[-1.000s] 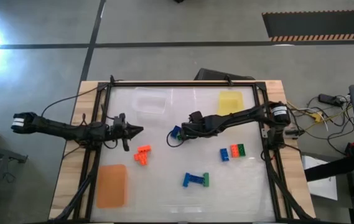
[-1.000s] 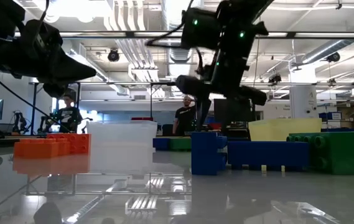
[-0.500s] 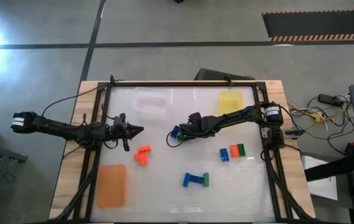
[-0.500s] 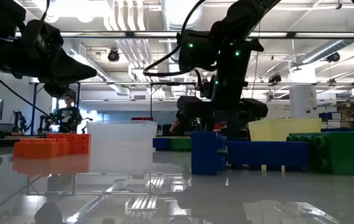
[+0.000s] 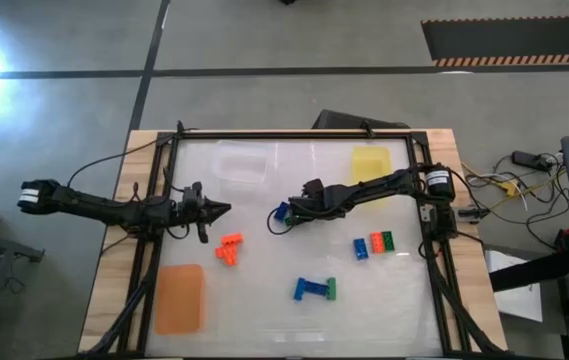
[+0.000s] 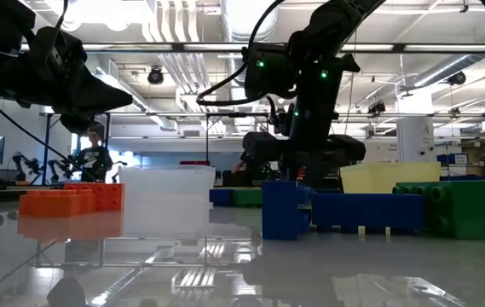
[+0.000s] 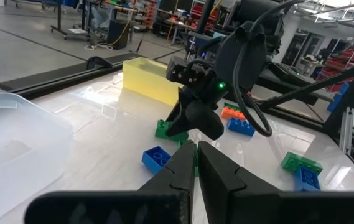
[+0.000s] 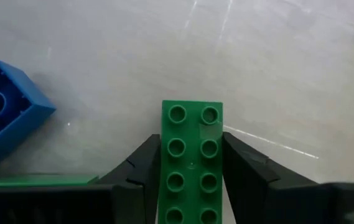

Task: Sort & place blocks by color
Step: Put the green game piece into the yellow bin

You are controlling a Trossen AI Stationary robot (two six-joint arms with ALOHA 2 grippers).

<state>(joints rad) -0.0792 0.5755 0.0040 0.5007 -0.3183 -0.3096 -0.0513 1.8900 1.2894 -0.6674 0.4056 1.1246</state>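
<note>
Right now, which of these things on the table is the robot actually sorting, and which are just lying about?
Part of the job:
- green block between the right gripper's fingers
- blue block beside it
- orange blocks
- blue-and-green cluster
- blue, orange, green row

Just lying about:
- cables beside the table
- people in the room behind

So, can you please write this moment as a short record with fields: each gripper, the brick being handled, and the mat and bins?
right gripper: fingers on both sides of the green brick, which lies flat on the table
left gripper: shut, empty, waiting above the orange bricks
near the green brick: blue brick
mat and bins: orange mat, yellow bin, clear bin
</note>
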